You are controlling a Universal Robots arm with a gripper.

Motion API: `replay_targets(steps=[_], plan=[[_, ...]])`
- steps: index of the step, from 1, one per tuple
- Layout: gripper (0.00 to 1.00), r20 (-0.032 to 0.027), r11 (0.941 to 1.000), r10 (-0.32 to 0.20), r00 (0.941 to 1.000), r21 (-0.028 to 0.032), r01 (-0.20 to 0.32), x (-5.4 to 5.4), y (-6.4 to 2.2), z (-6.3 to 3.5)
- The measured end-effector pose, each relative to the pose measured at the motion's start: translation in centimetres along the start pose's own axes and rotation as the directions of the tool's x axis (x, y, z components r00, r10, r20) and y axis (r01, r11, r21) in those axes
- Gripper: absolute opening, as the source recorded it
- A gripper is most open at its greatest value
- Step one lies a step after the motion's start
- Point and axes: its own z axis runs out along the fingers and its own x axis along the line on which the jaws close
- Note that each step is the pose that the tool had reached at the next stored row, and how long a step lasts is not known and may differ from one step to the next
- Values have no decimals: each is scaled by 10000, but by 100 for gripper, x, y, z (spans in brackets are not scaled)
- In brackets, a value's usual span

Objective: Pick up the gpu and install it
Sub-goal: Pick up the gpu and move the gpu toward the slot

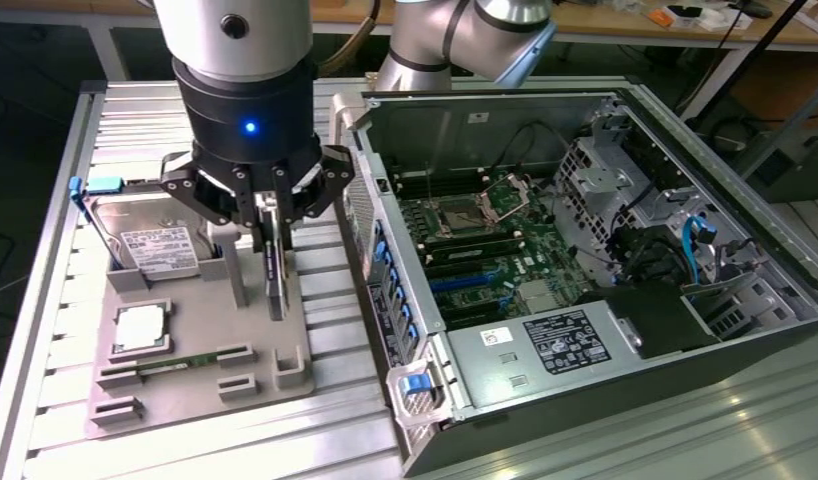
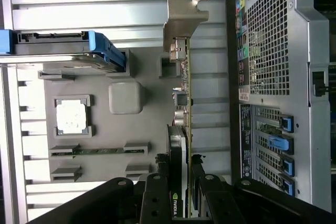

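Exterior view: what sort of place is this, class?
Likely a robotics lab for computer assembly: a robot arm, its hand gripping a graphics card, an open computer case, a hard drive in a holder.

Slatted aluminium table (image 1: 142,110); wooden bench (image 1: 596,22) behind; dark floor (image 1: 16,150) at exterior view's left.

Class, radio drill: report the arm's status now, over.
Gripper shut on gpu. It hangs on edge, clear of grey holder. Hard drive and computer case flank it.
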Motion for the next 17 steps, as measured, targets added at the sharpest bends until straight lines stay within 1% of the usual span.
replay_targets(steps=[17], plan=[[27, 0, 10000, 0, 10000, 0, 0, -5, 4, -189]])
